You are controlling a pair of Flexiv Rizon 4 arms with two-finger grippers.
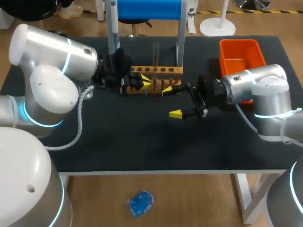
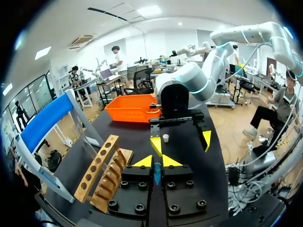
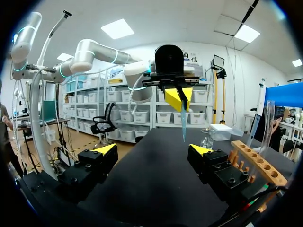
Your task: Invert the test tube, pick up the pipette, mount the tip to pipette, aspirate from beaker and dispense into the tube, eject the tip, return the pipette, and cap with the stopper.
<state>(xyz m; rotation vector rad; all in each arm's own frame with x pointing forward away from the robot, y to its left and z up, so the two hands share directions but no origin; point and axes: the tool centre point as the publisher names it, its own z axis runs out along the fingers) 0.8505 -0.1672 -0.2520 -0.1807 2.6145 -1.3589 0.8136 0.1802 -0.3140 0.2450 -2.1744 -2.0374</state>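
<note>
My left gripper (image 1: 145, 83) hovers just in front of the wooden tube rack (image 1: 156, 71), shut on a thin blue pipette tip (image 2: 156, 173) that points down between its fingers. The right wrist view shows that tip (image 3: 183, 124) hanging from the left gripper (image 3: 178, 98) above the black table. My right gripper (image 1: 172, 101) faces it from the right, open and empty, as its own view shows (image 3: 154, 151). A clear test tube (image 1: 155, 56) stands upright in the rack. A small white stopper (image 2: 165, 138) lies on the table below my right gripper. The pipette (image 1: 112, 26) hangs on its stand at the back.
An orange bin (image 1: 241, 56) sits at the back right, beside my right arm. The blue-topped stand (image 1: 149, 9) rises behind the rack. A small glass beaker (image 3: 207, 140) stands past the rack (image 3: 258, 163).
</note>
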